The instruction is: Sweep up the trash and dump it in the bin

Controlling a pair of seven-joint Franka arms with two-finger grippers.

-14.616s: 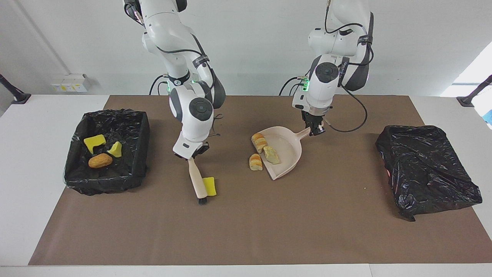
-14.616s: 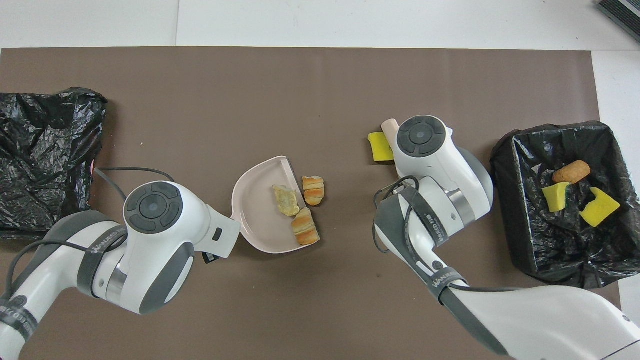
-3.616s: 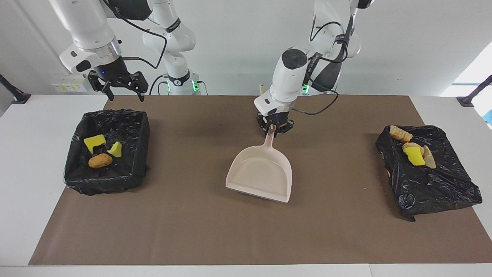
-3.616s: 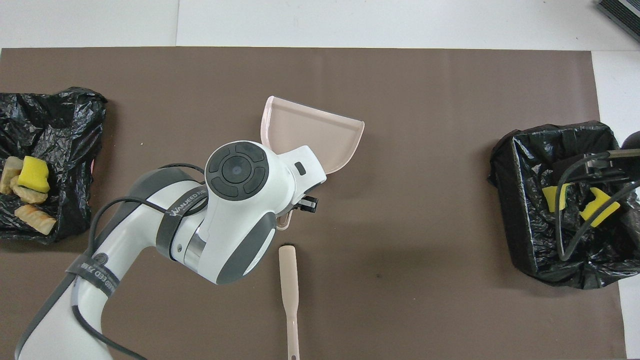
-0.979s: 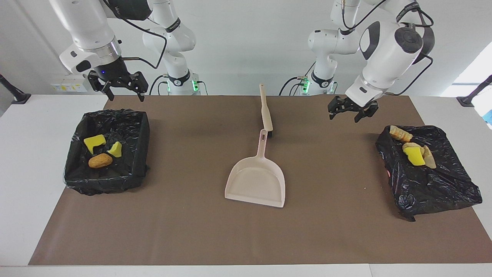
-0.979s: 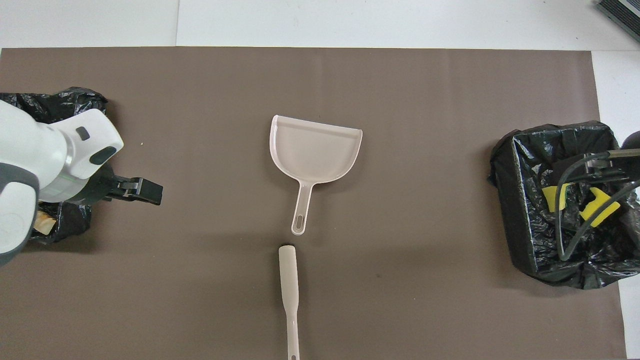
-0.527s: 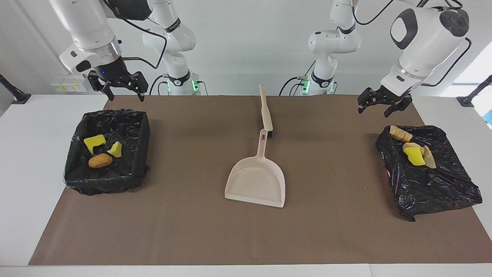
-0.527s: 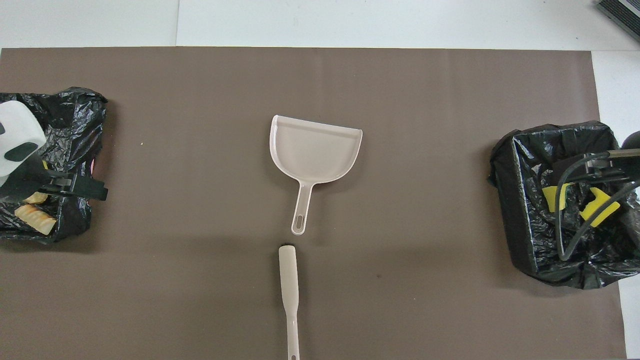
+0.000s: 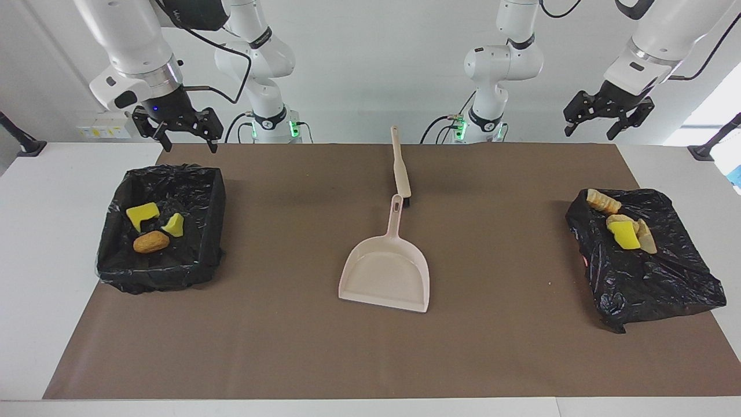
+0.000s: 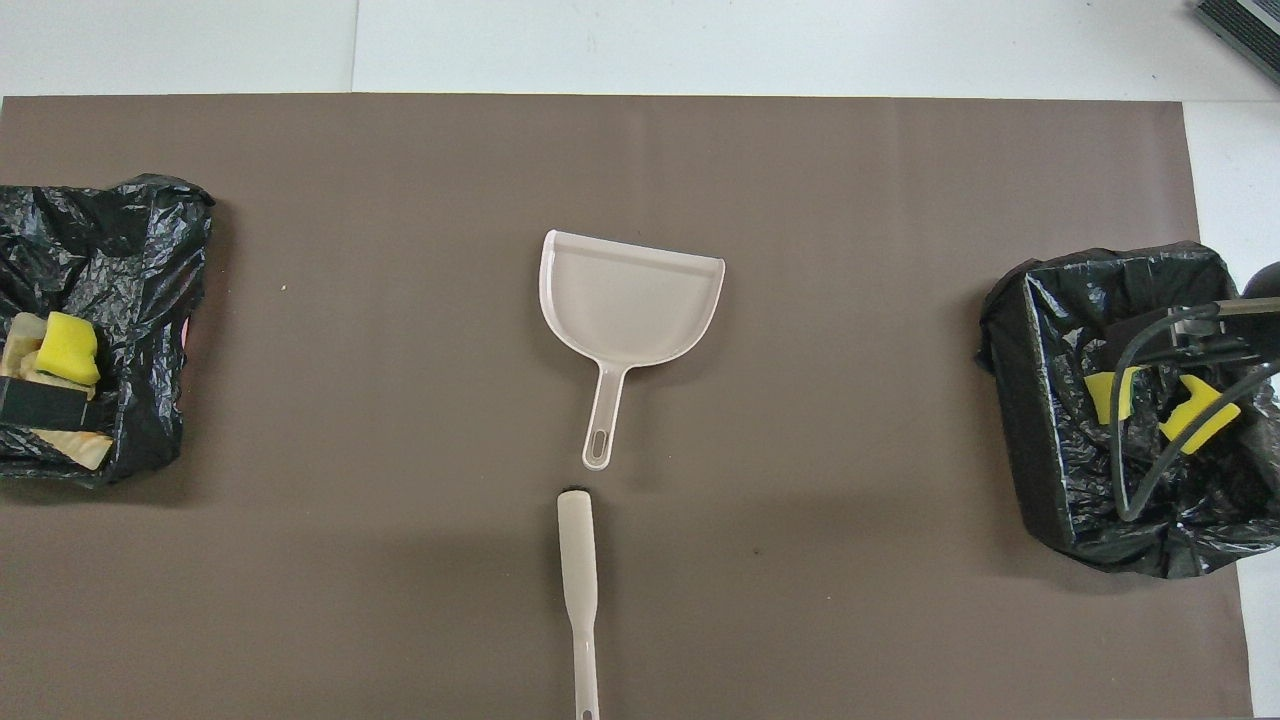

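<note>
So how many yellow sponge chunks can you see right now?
3. Two lie in the bin at the right arm's end; one sits on the black bag at the left arm's end. More could be hidden.

table [image 9: 35,278] | brown mat [image 9: 289,347] | on mat: dustpan [image 9: 386,272], brush [image 9: 400,165], two bins [image 9: 666,284]

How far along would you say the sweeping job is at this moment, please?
Done: all trash sits in the two bins, three scraps in one, four in the other. Dustpan and brush lie released. Left gripper and right gripper hang open, empty. Nothing left.
</note>
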